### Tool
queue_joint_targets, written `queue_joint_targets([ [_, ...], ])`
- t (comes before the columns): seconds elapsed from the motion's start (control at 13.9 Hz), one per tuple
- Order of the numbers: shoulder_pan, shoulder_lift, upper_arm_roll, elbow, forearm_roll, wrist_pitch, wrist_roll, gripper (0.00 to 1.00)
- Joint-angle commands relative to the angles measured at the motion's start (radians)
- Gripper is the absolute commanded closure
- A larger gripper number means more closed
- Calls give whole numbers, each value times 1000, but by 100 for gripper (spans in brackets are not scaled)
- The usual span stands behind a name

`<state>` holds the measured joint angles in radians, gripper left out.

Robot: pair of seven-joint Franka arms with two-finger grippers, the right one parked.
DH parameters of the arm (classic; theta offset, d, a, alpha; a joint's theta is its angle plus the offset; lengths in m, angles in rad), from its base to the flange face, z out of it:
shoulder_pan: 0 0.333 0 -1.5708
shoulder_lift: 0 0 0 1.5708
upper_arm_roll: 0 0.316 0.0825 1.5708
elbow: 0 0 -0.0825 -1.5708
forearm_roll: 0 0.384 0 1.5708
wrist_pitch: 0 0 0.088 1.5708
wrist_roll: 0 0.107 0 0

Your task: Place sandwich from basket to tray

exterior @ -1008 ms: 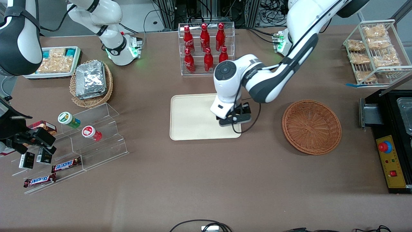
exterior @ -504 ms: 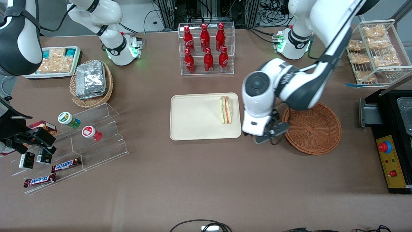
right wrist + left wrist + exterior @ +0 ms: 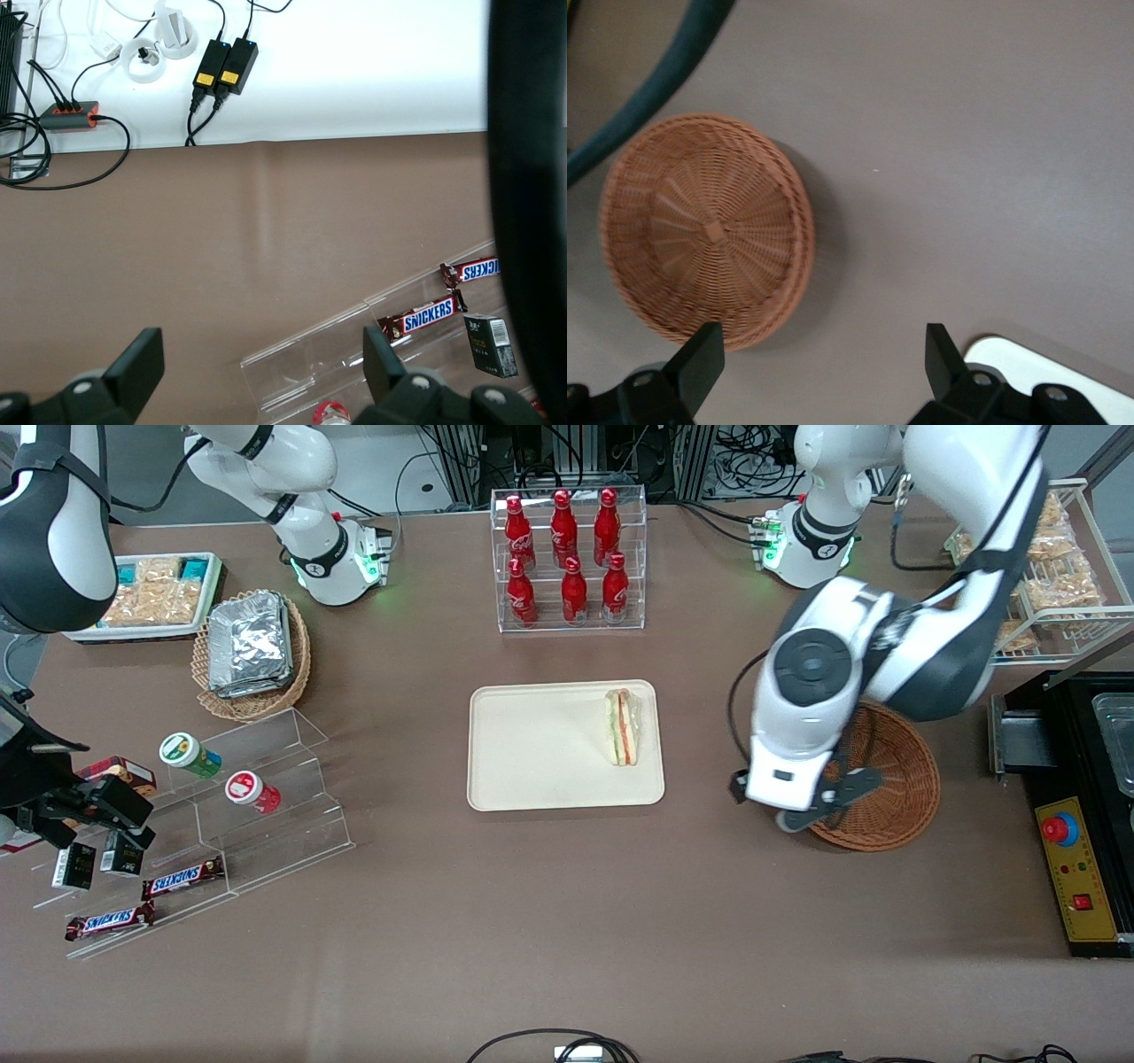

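The sandwich [image 3: 623,728], a wrapped wedge with green and orange-red stripes, lies on the cream tray [image 3: 540,744] at the end nearest the basket. The reddish-brown wicker basket [image 3: 895,779] [image 3: 704,226] holds nothing. My left gripper [image 3: 802,813] [image 3: 822,341] hangs open above the bare table between tray and basket, over the basket's rim, with nothing between its fingers. A corner of the tray [image 3: 1063,372] shows beside one finger.
A clear rack of red bottles [image 3: 567,558] stands farther from the camera than the tray. A wire rack of bagged snacks [image 3: 1032,567] and a black box with a red button [image 3: 1076,868] sit at the working arm's end. Foil packets in a tan basket [image 3: 252,655] and acrylic steps [image 3: 257,806] lie toward the parked arm's end.
The gripper was over the tray's end, let go of the sandwich there, and has swung away to the basket's rim. The sandwich stays on the tray.
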<state>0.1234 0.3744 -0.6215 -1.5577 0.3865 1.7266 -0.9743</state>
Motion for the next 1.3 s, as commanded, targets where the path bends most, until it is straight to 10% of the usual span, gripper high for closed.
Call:
queue_joint_targets([
  [0.0,-4,-110,110,-16,-105,-62,200,0],
  [0.58,-5,-284,362,-10,-320,-205,699,0],
  [1.22,-10,-341,428,47,-362,-334,1063,0],
])
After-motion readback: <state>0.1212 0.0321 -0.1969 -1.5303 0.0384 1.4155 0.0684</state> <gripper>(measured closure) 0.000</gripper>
